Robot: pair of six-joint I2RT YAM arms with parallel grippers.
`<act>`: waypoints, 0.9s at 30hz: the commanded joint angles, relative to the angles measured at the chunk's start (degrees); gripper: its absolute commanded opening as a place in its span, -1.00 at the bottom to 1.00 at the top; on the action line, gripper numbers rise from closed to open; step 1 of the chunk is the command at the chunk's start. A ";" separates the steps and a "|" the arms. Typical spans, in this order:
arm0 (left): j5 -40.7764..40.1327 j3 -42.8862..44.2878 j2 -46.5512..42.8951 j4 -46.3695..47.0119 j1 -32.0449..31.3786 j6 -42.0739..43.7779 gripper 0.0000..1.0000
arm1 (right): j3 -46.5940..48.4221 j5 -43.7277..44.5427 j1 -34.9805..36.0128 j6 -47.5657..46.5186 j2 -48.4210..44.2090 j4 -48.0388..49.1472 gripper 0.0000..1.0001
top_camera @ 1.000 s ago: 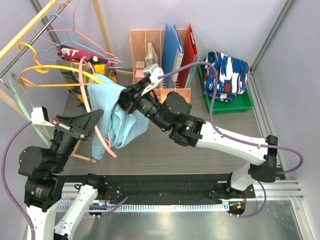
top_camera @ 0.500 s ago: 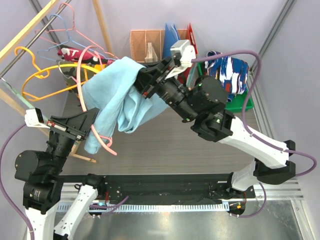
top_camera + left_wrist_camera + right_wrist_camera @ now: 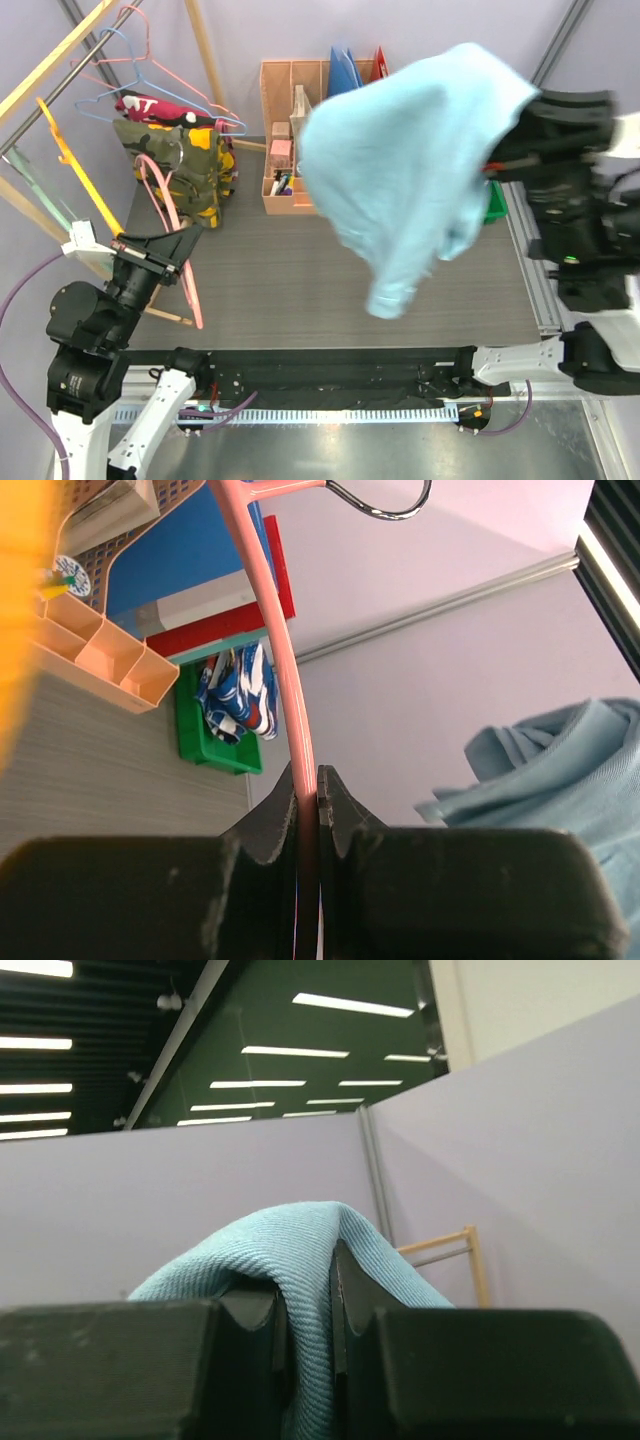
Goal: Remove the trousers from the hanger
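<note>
Trousers [image 3: 410, 150], one light-blue pair, hang from two right fingers [image 3: 255, 1340].

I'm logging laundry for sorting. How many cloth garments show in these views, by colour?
light blue trousers: 1
yellow-olive camouflage trousers: 1
navy-white-red print trousers: 1
red-pink garment: 1
Total: 4

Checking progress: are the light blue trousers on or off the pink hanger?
Off. The trousers hang from the right tool, apart from the hanger in the left tool.
</note>
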 commanded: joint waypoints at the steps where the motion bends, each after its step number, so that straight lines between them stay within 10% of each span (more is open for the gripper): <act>1: 4.04 1.63 2.01 3.62 0.28 3.31 -0.99 | -2.55 4.60 -0.10 -7.29 -7.86 6.01 -0.99; 12: 24.77 -4.34 8.60 13.03 0.20 4.45 -0.99 | -22.68 20.16 -0.10 -13.02 -23.69 0.03 -0.99; 27: 32.52 -17.44 -2.55 7.76 0.20 6.91 -0.99 | -44.64 38.78 -0.10 -7.05 -33.71 -11.48 -0.99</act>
